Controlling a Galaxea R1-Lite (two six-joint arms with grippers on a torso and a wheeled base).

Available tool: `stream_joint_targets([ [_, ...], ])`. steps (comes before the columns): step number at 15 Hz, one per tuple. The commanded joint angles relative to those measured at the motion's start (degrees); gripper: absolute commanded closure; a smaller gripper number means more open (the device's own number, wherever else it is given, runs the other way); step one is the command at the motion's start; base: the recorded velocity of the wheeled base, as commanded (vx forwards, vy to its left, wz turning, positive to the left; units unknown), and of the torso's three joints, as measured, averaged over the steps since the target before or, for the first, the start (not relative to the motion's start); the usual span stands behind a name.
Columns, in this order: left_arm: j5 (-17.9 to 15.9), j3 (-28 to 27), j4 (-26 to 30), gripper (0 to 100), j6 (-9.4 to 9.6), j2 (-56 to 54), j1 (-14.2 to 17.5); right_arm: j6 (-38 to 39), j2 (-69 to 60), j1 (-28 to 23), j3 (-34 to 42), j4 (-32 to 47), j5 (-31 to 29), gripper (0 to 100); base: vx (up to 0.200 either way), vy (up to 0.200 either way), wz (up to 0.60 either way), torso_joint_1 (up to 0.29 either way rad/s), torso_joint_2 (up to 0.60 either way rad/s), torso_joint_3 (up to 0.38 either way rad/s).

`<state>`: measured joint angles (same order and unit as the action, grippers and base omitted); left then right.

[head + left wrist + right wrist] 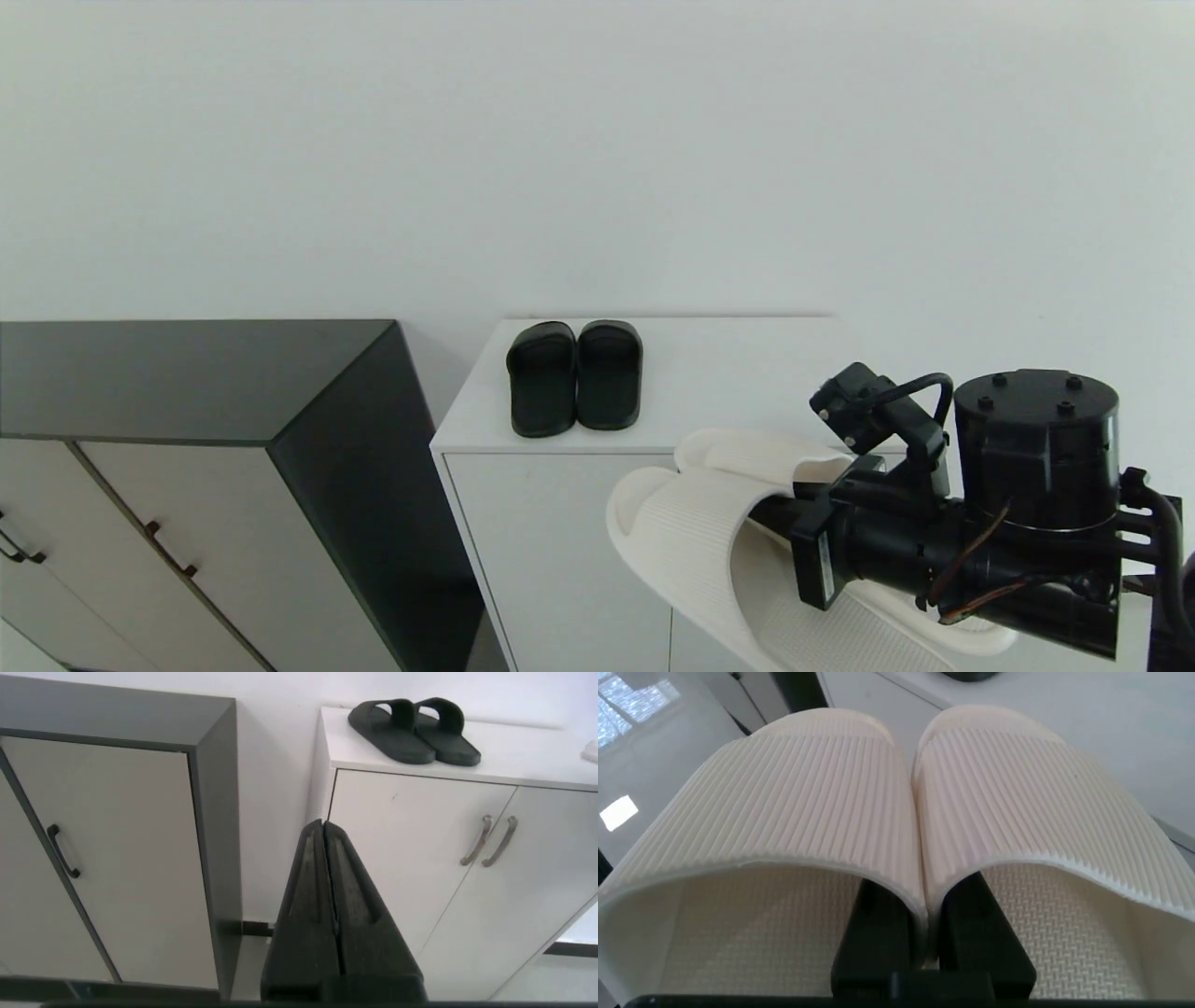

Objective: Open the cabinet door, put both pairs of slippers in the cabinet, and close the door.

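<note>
Seen from the head, the pair of cream ribbed foam slippers (691, 537) hangs before the white two-door cabinet (551, 551), clamped in the right gripper (794, 518); the pair of black slide slippers (574, 376) sits on its top. From the left wrist, the left gripper (323, 838), fingers pressed together, faces the cabinet's shut doors and should probably spread them to hook a curved metal handle (493, 840). From the right wrist, the fingers (868, 947) pinch the cream pair's inner walls, and the load is best kept clear of the door's swing.

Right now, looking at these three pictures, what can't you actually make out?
- Inside of the white cabinet: left wrist view, its doors are shut.
- Tips of the right gripper: head and right wrist views, covered by the straps of the white slippers.
- Far ends of the white slippers: head view, cut off by the bottom edge and the arm.
- Rest of the dark cabinet: head view, cut off by the left edge.
</note>
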<state>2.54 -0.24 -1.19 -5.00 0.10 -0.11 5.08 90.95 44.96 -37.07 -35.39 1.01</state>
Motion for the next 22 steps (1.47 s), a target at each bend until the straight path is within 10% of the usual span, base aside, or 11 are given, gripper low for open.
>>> stream_joint_targets([
  [1, 0.0, 0.0, 0.0, 100, -0.01, 0.0, -0.1, 0.0, 0.2, 0.1, 0.1, 0.0, 0.0, 100, 0.000, 0.000, 0.00, 0.000, 0.00, 0.000],
  [18, -0.1, 0.0, 0.1, 100, -0.10, 0.1, -0.1, 0.0, -0.3, 1.0, 2.0, -0.1, -0.1, 100, 0.000, 0.000, 0.00, -0.127, 0.30, 0.172],
  [19, -0.1, 0.0, 0.1, 0, -0.19, 0.1, -0.1, 0.0, -0.2, 1.0, 2.0, -0.1, -0.1, 100, 0.000, 0.000, 0.00, -0.217, 0.54, 0.320],
  [22, 0.0, 0.0, 0.2, 0, -0.28, 0.0, -0.1, 0.0, -0.2, 1.1, 2.1, -0.1, -0.1, 100, 0.000, 0.000, 0.00, -0.204, 0.52, 0.313],
])
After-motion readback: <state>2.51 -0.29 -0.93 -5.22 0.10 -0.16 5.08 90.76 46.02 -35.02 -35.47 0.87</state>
